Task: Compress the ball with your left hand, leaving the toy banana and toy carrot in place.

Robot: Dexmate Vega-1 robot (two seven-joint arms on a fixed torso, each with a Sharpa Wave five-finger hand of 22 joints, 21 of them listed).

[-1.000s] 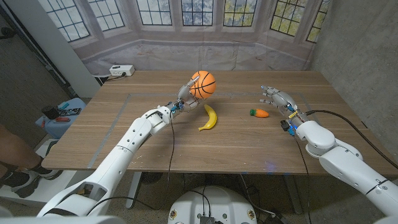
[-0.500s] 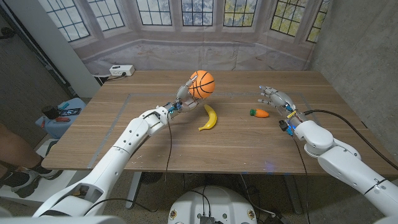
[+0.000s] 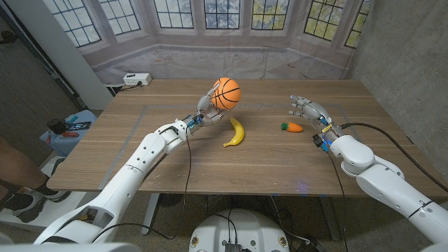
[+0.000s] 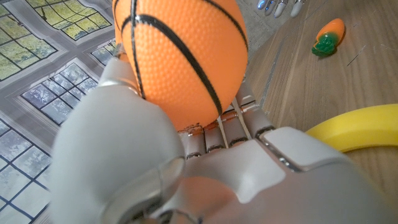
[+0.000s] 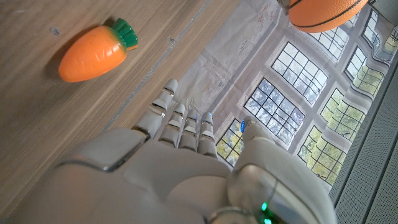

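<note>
- Left hand (image 3: 205, 105) raised over far-middle of wooden table (image 3: 168, 157), fingers and thumb wrapped round ball (image 3: 225, 93); ball held clear of tabletop.
- In left wrist view: ball (image 4: 180, 53) orange w/ black seams, pebbled skin, seated against palm of left hand (image 4: 205, 168), thumb up one side, fingers behind it. Ball looks a bit elongated there; squeeze or lens effect, can't tell which.
- Toy banana (image 3: 236, 131) lying on table just below & slightly right of ball, not touching hand. Yellow curve of it (image 4: 357, 127) also seen by left wrist cam.
- Toy carrot (image 3: 292, 127) on table to right of banana, well apart from it; orange body, green top. Same carrot (image 4: 328, 36) small in left wrist view, and close up (image 5: 96, 51) in right wrist view.
- Right hand (image 3: 310, 110) near carrot, on its far-right side, not touching; fingers extended & a little apart, nothing held. Right wrist view: palm side of right hand (image 5: 180, 168), fingers straight, side by side, carrot beyond fingertips w/ a gap.
- Ball (image 5: 323, 14) also visible at edge of right wrist view.
- White box w/ cable (image 3: 137, 79) at far-left corner of table.
</note>
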